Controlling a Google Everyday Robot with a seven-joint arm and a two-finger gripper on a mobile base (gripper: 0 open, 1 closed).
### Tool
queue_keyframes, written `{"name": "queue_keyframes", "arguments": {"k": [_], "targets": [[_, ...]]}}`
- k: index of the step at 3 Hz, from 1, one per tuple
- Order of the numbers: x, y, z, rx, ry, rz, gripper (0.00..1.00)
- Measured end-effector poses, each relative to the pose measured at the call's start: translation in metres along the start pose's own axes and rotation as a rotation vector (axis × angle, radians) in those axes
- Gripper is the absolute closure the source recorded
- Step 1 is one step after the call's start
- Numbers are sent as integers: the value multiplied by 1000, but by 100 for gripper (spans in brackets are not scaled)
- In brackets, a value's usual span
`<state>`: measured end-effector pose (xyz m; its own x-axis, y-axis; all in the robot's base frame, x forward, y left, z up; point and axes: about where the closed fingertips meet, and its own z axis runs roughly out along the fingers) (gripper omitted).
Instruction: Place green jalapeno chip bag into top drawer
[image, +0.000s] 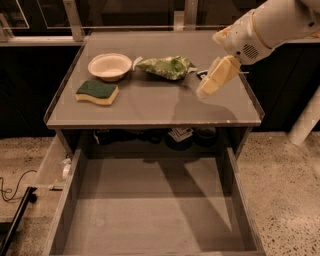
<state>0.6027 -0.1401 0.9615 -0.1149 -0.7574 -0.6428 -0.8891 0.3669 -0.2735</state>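
The green jalapeno chip bag (166, 66) lies crumpled on the table top (150, 105), just right of a white bowl. The top drawer (150, 215) is pulled open below the table's front edge, its flat grey floor bare. My gripper (207, 87) hangs from the arm at the upper right, above the table's right half, a short way right of the bag and apart from it. It holds nothing that I can see.
A white bowl (110, 66) and a green-and-yellow sponge (97, 92) sit on the table's left half. A small dark packet (202, 75) peeks out behind the gripper. A narrow pale side tray (52, 165) sticks out at the left. Clutter sits under the table top.
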Motion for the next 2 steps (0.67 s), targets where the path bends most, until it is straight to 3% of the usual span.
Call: {"name": "queue_keyframes", "arguments": {"k": [1, 2], "targets": [[1, -12, 10, 26, 1, -22, 0], [3, -44, 31, 73, -35, -66, 0]]}}
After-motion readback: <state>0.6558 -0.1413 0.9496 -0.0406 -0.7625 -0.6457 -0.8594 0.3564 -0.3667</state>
